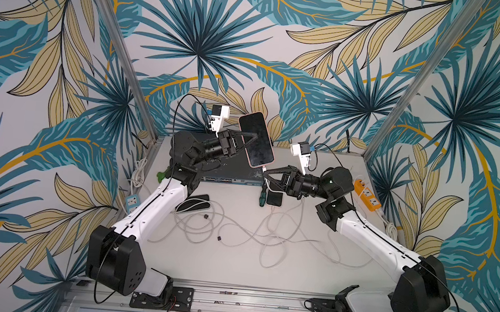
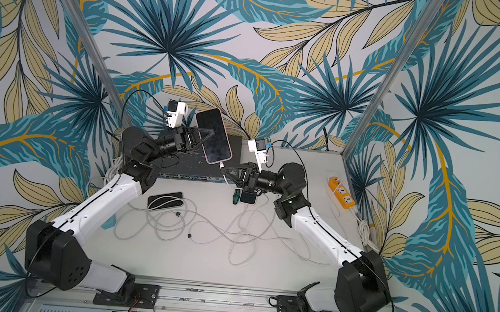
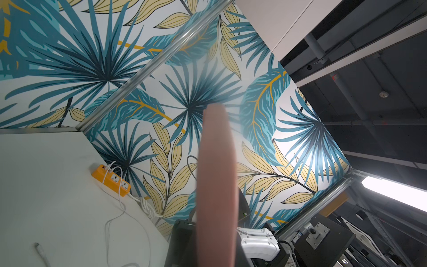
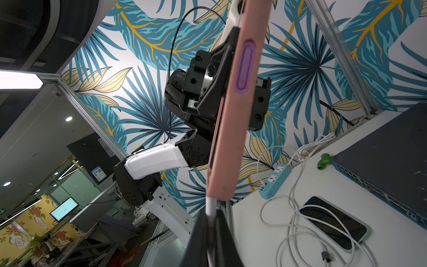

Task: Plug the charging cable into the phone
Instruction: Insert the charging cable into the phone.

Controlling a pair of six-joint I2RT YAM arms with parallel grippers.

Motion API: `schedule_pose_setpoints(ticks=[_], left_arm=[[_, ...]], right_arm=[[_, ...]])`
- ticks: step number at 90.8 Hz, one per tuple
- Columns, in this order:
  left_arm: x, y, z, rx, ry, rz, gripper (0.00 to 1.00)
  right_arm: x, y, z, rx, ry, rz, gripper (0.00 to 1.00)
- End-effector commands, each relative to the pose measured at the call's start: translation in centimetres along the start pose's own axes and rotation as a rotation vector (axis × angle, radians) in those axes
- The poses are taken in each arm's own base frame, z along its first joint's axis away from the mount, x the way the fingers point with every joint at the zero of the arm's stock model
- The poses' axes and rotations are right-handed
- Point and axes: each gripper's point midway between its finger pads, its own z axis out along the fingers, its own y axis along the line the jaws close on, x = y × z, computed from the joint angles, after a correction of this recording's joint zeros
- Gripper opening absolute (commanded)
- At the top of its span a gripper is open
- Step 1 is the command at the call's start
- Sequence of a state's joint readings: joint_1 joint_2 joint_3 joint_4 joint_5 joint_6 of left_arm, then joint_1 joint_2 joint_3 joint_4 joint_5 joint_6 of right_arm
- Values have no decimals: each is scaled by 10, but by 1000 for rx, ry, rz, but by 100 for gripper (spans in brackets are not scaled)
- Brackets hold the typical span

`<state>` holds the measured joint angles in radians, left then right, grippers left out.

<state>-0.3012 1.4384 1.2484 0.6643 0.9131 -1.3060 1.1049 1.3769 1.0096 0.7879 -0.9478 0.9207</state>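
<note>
The phone point(image 1: 259, 156) point(image 2: 216, 150), in a pink case with a dark screen, is held up above the back of the table. My left gripper point(image 1: 252, 137) point(image 2: 209, 132) is shut on its front and back. In the left wrist view only the phone's pink edge point(image 3: 217, 185) shows. The white plug of the charging cable point(image 1: 264, 166) point(image 2: 222, 163) meets the phone's bottom edge. My right gripper point(image 1: 266, 173) point(image 2: 223, 170) is shut on it just below. In the right wrist view the plug point(image 4: 210, 205) runs from the gripper point(image 4: 211, 222) into the phone's end point(image 4: 231, 138). How deep it sits is hidden.
A dark network switch point(image 1: 228, 175) lies under the phone. On the table are a second phone point(image 1: 195, 203), a green-handled screwdriver point(image 1: 262, 196), a small dark device point(image 1: 274, 199) and loose grey cables point(image 1: 236, 229). An orange power strip point(image 1: 367, 193) is at the right, a blue one point(image 1: 131, 202) at the left.
</note>
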Motion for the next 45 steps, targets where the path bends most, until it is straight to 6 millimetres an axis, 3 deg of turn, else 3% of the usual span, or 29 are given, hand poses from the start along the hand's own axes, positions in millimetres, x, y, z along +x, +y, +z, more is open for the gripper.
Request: schedule_pose_setpoints(ticks=[1,45], left_arm=[[-11,-27,1,51,-26,92,0],[-7,-32,-1,63,-12,98,0]], right_arm=[[2,4,-2,-9,-1,-27,0],[2,-4,1,4,0,-12,0]])
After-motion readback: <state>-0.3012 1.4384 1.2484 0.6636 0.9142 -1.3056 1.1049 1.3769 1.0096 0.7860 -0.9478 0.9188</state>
